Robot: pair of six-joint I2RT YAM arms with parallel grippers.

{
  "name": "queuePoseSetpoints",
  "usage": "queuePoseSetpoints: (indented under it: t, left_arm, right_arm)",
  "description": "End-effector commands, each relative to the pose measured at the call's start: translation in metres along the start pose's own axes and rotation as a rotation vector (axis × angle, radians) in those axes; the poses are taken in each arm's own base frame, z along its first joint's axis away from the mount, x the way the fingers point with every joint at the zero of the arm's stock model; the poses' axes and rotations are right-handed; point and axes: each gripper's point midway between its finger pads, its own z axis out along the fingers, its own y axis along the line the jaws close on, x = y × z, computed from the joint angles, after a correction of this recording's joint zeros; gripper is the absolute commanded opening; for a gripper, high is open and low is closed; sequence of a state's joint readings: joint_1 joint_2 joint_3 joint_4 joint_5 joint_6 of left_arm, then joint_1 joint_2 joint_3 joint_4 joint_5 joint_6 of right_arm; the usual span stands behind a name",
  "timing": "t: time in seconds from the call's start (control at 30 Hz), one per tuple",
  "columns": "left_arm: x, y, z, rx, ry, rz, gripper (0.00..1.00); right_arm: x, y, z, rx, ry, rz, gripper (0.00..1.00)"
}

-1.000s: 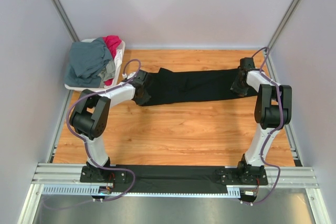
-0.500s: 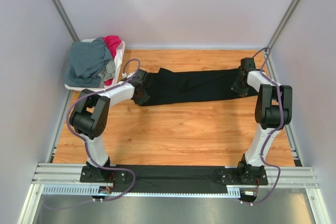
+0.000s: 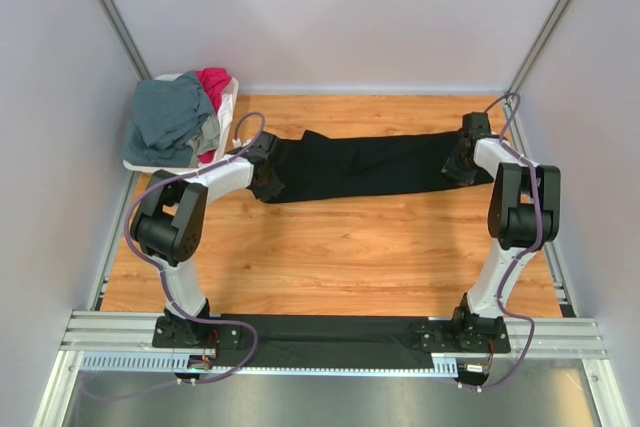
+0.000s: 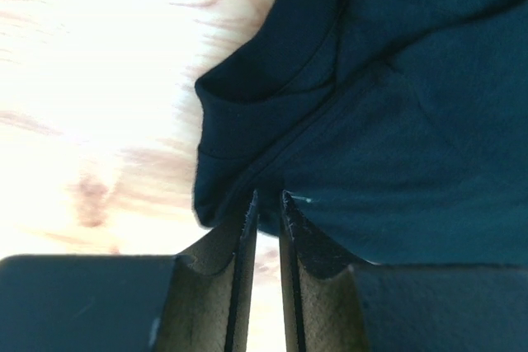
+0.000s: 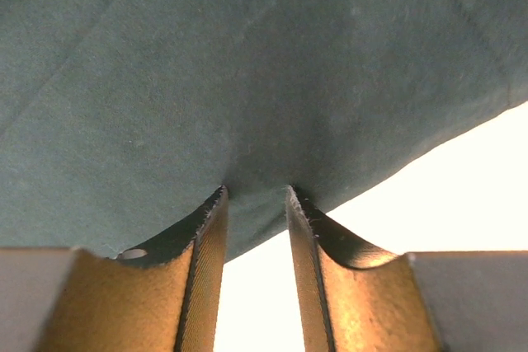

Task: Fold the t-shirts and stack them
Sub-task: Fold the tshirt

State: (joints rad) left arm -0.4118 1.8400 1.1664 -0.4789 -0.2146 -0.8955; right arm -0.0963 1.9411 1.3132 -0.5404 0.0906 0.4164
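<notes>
Fabric of black t-shirt lies behind right end effector tips.

From above, the fingertips of the left gripper and the right gripper are too small to tell apart. The black t-shirt runs past the edges of the 2 wrist views. The grey-blue shirt and the magenta shirt hide most of the basket.

One shirt is black, a second shirt slate grey-blue, a third shirt magenta-red; the basket is white, the table orange wood-grain.
</notes>
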Motion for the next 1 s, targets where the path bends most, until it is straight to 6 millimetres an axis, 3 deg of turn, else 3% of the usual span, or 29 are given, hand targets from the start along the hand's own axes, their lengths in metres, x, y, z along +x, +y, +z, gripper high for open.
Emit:
queuePoseSetpoints:
  t: [0.0,0.07,0.13,0.2,0.27,0.37,0.5,0.53,0.6,0.63,0.67,0.73,0.97]
  left_arm:
    - [-0.014,0.011,-0.025,-0.018,-0.007,0.151,0.24]
    - [-0.027,0.0,-0.043,0.014,-0.05,0.197,0.3]
    - [-0.047,-0.02,-0.074,0.092,-0.104,0.192,0.36]
    - [-0.059,-0.038,-0.098,0.168,-0.15,0.187,0.48]
    - [-0.065,-0.053,-0.122,0.24,-0.191,0.175,0.6]
    - [-0.07,-0.074,-0.14,0.326,-0.218,0.118,0.65]
    - [-0.076,-0.096,-0.139,0.362,-0.246,-0.017,0.74]
    - [-0.076,-0.103,-0.132,0.366,-0.243,-0.063,0.99]
    - [-0.078,-0.114,-0.122,0.351,-0.251,-0.1,0.99]
    - [-0.078,-0.116,-0.117,0.336,-0.25,-0.118,1.0]
    - [-0.08,-0.121,-0.116,0.333,-0.243,-0.189,0.99]
    - [-0.072,-0.119,-0.098,0.283,-0.199,-0.238,1.0]
    - [-0.054,-0.125,-0.069,0.179,-0.137,-0.434,0.99]
  right_arm:
    - [-0.016,0.006,-0.025,-0.034,-0.063,-0.1,0.4]
    - [-0.04,0.028,-0.045,-0.101,-0.159,-0.181,0.43]
    - [-0.06,0.049,-0.074,-0.197,-0.26,-0.247,0.52]
    - [-0.081,0.071,-0.104,-0.316,-0.381,-0.355,0.68]
    - [-0.094,0.093,-0.128,-0.437,-0.478,-0.445,0.68]
    - [-0.092,0.113,-0.143,-0.563,-0.568,-0.686,0.66]
    - [-0.075,0.126,-0.126,-0.654,-0.597,-0.994,0.71]
    - [-0.071,0.123,-0.119,-0.645,-0.623,-1.114,0.72]
    - [-0.061,0.128,-0.118,-0.692,-0.668,-1.242,0.82]
    - [-0.052,0.126,-0.112,-0.7,-0.674,-1.305,0.94]
    - [-0.059,0.13,-0.116,-0.694,-0.74,-1.343,1.0]
    - [-0.068,0.137,-0.12,-0.701,-0.782,-1.371,1.0]
    - [-0.055,0.132,-0.067,-0.753,-0.507,-1.525,1.0]
